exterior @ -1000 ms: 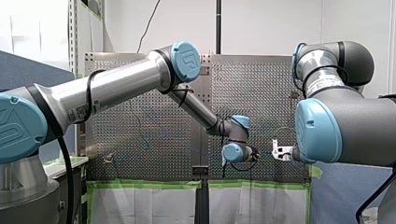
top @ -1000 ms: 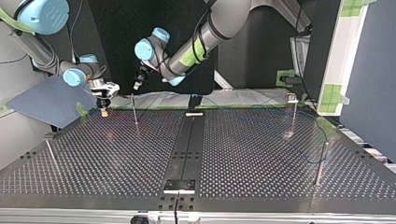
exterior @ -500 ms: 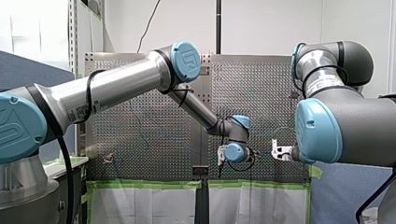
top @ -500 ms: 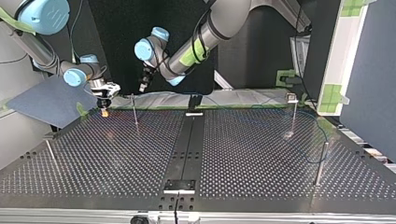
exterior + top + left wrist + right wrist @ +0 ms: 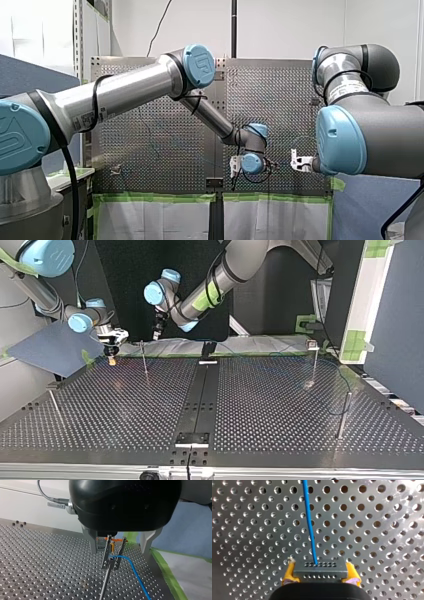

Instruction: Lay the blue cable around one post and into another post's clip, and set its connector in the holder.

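Gripping the grey connector [image 5: 319,568] squarely between its yellow pads [image 5: 288,576], my right pincer [image 5: 320,576] is closed tight on it. I judge the hold is meant to keep the plug facing the bench [image 5: 387,542], ready to go down into a holder. One blue cable [image 5: 309,525] leaves the connector's face and runs away across the holes.

My left pincer [image 5: 119,551] hangs spread wide with nothing in it. Its fingers [image 5: 93,545] stand either side of a thin post [image 5: 105,585] without touching it. The cable sits between the two prongs of that post's clip [image 5: 111,556] and drops off to one side. Standing open there, by my reading, lets the pincer either press the cable home or draw clear without snagging it.

By the top view, both pincers are at the bench's far left, with my right one just left of the clip post, so the run of cable from clip to connector is short. Further along, the cable shows only faintly by the far edge and appears to bend round the near right post.

- Arms and pincers: two of each.
- Cable and connector: one of each.
- Posts in the top view: four, at far left [image 5: 144,360], far right [image 5: 314,365], near right [image 5: 342,415] and near left [image 5: 54,407].

Which fixture is the holder I cannot tell.
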You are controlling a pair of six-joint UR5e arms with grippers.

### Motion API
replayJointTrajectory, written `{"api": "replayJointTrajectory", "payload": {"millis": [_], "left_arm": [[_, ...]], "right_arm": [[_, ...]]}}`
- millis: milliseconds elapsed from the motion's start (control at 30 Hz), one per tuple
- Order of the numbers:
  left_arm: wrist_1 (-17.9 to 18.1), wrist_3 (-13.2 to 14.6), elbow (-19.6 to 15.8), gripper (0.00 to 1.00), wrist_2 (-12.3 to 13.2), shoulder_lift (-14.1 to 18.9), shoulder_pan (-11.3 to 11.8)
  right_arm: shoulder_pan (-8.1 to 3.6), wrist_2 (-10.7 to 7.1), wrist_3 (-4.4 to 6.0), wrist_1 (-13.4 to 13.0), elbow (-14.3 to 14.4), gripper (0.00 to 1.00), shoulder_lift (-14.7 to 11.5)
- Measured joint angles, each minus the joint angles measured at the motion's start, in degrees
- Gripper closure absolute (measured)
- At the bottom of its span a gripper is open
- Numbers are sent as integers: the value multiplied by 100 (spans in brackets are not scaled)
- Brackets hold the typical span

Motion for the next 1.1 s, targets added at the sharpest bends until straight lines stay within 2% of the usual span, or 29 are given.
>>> {"api": "replayJointTrajectory", "payload": {"millis": [333, 500, 833, 867, 1100], "left_arm": [[-4, 9, -8, 17, -15, 10, 2], [12, 134, -160, 17, -77, 161, -110], [473, 169, -659, 17, -116, 659, -242], [516, 169, -704, 19, -120, 704, -246], [861, 151, -1054, 19, -306, 1053, -239]], "right_arm": [[0, 0, 11, -3, 0, 100, 0], [-9, 0, 8, 2, 0, 100, 0], [-37, -31, 5, -2, -1, 100, -19], [-40, -38, 5, 0, 0, 100, -34], [-2, -52, -3, 70, 85, 100, -286]]}}
